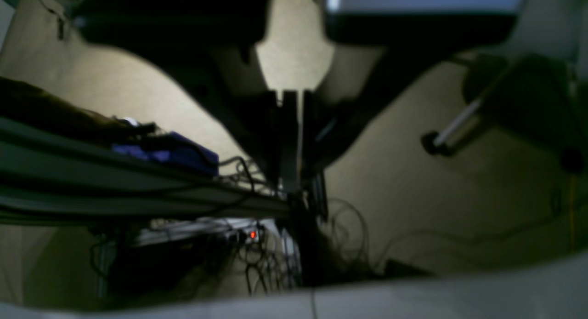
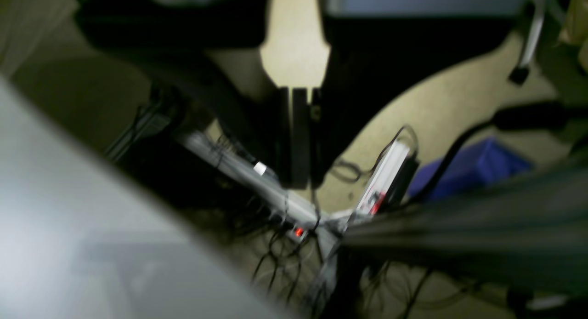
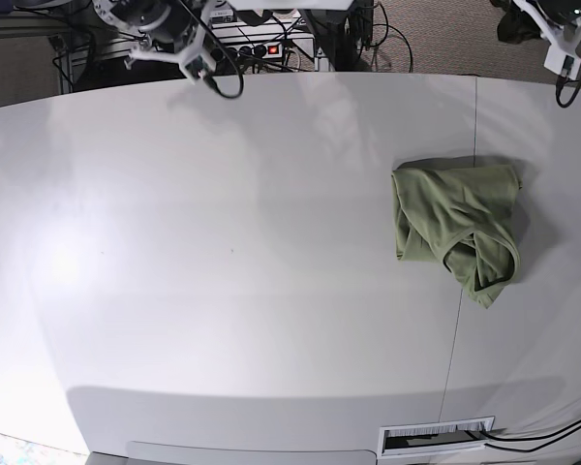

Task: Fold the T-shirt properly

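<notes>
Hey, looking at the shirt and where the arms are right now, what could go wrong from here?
The T-shirt lies bunched up with layers overlapping, so a pinch may catch several layers and fold it crooked. Both grippers are shut and still moving at the table's far edge, and neither wrist view shows the cloth, so the first approach has only the base view to guide it.

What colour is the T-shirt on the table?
Plain sage green T-shirt, no print; it shows best in the base view.

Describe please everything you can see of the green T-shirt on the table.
The T-shirt is plain sage green, of soft thin cloth, with darker trim at the neckline. It lies bunched and roughly folded over itself, not flat, on the right part of the white table in the base view. Only the table touches it; no gripper is near it.
</notes>
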Robot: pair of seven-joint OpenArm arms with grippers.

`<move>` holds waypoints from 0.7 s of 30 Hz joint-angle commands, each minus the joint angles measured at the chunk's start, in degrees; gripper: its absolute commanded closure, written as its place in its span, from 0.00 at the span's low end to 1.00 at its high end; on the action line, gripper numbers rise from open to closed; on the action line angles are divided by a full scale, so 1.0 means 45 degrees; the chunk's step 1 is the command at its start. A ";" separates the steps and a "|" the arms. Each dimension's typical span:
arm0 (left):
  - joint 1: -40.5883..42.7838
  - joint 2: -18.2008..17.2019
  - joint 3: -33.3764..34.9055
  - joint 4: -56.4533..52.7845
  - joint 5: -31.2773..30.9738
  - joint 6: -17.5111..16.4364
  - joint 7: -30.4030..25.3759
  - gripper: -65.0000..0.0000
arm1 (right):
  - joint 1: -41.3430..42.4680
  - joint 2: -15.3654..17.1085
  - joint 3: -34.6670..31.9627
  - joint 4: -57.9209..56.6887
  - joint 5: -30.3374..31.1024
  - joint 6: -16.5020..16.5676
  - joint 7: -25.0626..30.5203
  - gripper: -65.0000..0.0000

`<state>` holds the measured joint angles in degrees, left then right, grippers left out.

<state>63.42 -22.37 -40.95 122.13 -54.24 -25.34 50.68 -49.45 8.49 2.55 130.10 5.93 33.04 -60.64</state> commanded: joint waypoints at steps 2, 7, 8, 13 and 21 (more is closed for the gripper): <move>0.0423 -0.0102 -0.0126 -0.0073 -0.0107 -0.0063 -0.0112 1.00 | -0.0597 0.0019 0.0316 0.0398 0.0049 0.0029 0.0146 1.00; 0.0505 -0.0107 -0.0121 -0.1175 -0.0544 -0.0865 -0.0209 1.00 | -0.1739 0.0015 0.1248 0.0418 0.0049 0.0029 0.0199 1.00; 0.0500 -0.0107 -0.0117 -0.1545 -0.0874 -0.1151 -0.0214 1.00 | -0.1991 0.0015 0.1409 0.0418 0.0049 0.0029 0.0253 1.00; 0.0126 -0.0102 -0.0092 -0.3677 -0.1690 -0.1836 0.0010 1.00 | -0.2958 0.0015 0.1685 0.0199 0.0053 0.0034 0.0573 1.00; -0.0835 -0.0107 -0.0044 -0.7490 -0.1977 -0.3070 0.0175 1.00 | -0.2827 0.0019 0.1681 -0.3585 0.0053 0.0034 0.1928 1.00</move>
<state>58.65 -22.24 -40.86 87.70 -62.41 -38.79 51.88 -61.32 8.40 9.98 113.01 6.09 33.10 -52.01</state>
